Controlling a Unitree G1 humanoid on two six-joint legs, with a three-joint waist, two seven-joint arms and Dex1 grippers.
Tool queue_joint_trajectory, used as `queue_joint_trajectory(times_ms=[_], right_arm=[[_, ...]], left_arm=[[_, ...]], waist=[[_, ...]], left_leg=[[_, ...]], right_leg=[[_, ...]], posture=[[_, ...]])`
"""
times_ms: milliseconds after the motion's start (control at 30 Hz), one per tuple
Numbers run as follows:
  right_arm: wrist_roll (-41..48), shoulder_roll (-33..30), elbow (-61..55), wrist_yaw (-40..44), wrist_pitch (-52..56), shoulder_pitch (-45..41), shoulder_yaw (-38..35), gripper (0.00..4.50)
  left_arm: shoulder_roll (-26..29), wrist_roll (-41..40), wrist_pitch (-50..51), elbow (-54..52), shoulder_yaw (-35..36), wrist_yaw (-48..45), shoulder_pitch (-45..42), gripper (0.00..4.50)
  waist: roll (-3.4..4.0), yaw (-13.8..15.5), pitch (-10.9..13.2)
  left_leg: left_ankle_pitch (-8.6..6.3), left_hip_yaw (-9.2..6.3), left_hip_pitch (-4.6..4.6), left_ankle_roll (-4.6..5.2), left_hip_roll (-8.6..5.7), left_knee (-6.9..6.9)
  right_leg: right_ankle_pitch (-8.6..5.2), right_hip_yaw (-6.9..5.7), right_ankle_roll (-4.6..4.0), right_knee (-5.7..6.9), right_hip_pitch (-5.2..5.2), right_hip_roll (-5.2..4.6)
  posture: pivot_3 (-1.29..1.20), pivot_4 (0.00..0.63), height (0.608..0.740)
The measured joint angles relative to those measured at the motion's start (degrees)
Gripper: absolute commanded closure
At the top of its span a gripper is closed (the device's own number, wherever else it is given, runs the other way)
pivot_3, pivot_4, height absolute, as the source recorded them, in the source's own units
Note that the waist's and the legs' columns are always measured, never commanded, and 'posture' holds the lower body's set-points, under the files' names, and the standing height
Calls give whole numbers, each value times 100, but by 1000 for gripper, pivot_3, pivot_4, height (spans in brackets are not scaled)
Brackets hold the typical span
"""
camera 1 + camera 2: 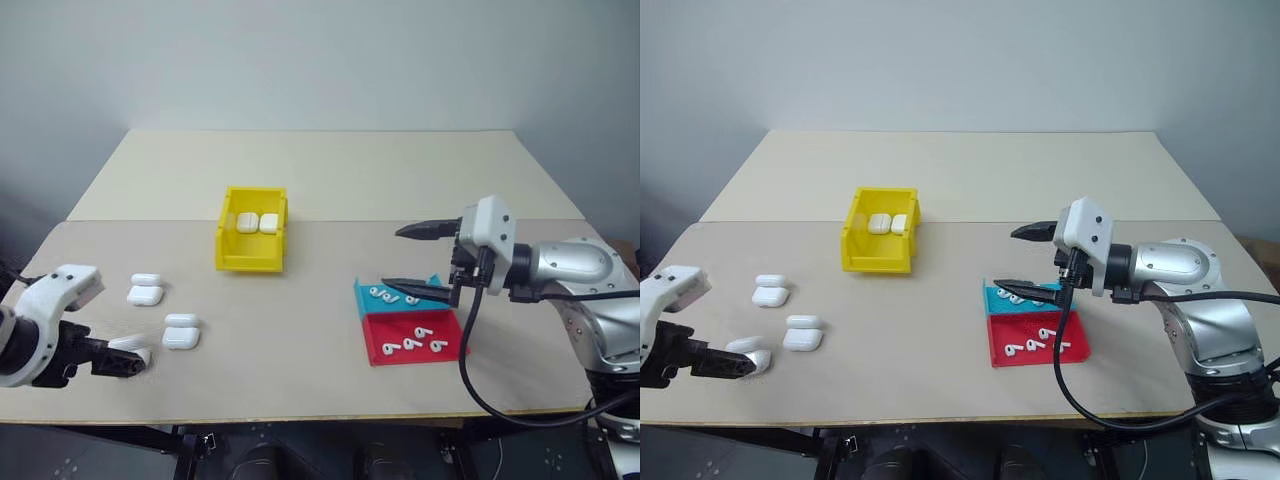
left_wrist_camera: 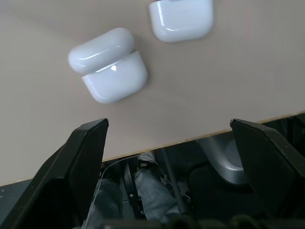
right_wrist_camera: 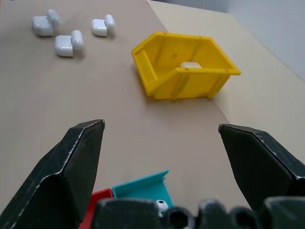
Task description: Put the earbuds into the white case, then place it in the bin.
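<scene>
Table [image 1: 330,170] edge first: we see the left end effector [image 1: 128,360] low at the near left corner, black fingers spread apart; a small glossy white open case [image 1: 132,349] lies on the table right at its tips, and we can't tell if they touch it. The left wrist view shows both fingers wide apart over the table edge, nothing between them, with open white cases on the table just beyond.

Further in on the left, two more rounded white charging cases with lids hinged open: one [image 1: 181,332] nearer, one [image 1: 145,289] behind it, apart from each other.

Right side: a flat red plastic tray [image 1: 414,338] with four tiny white comma-shaped earbuds [image 1: 412,341], and touching behind it a flat teal plastic tray [image 1: 400,296] with more earbuds. We see the right end effector [image 1: 412,259] above the teal tray, fingers wide apart, empty, pointing toward the table's middle.

Mid-table: a small bright yellow open-top plastic bin [image 1: 251,230], well apart from both trays and the cases, with two closed white cases [image 1: 257,222] side by side inside.
</scene>
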Motion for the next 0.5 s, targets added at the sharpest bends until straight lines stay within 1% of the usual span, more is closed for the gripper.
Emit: queue_joint_trajectory(times_ms=[33, 100, 133, 233, 400, 500], right_arm=[[5, -27, 26, 46, 45, -32, 6, 0], [29, -91, 63, 110, 88, -111, 15, 0], [51, -106, 105, 165, 124, -203, 31, 0], [65, -119, 170, 230, 174, -296, 77, 0], [65, -113, 229, 300, 180, -427, 181, 0], [78, -114, 229, 306, 180, -430, 181, 0]], left_arm=[[-87, -1, -119, -72, 100, 82, 181, 25], [-430, -1, -470, -275, 278, 345, 497, 25], [-704, 2, -793, -500, 364, 618, 759, 25], [-1133, -5, -1406, -944, 334, 1201, 1049, 25], [-1608, -6, -2439, -1325, -203, 2234, 694, 25], [-1702, -8, -2648, -1447, -406, 2535, 590, 25]], waist=[[0, 3, 0], [2, -2, -1], [2, -17, -1], [0, -12, -1], [1, 39, -2], [0, 33, -2]], left_leg=[[0, 1, 0, 0, 0, 0], [-1, 1, 4, 0, 1, -3], [-1, -1, 6, 0, 3, -6], [0, -5, 5, 0, 2, -6], [0, -1, 10, 0, 0, -6], [0, 0, 6, 0, -1, -6]], right_leg=[[0, -1, 0, 0, 1, 0], [0, 5, -3, 1, -1, -2], [1, 4, -7, -2, 0, -1], [1, -1, -11, -1, 3, -1], [2, -2, -13, -4, 10, -2], [2, -2, -13, -6, 8, -2]], posture=[[0, 150, 740], [0, 150, 740], [0, 150, 740], [0, 150, 740], [0, 150, 740], [0, 150, 740]])
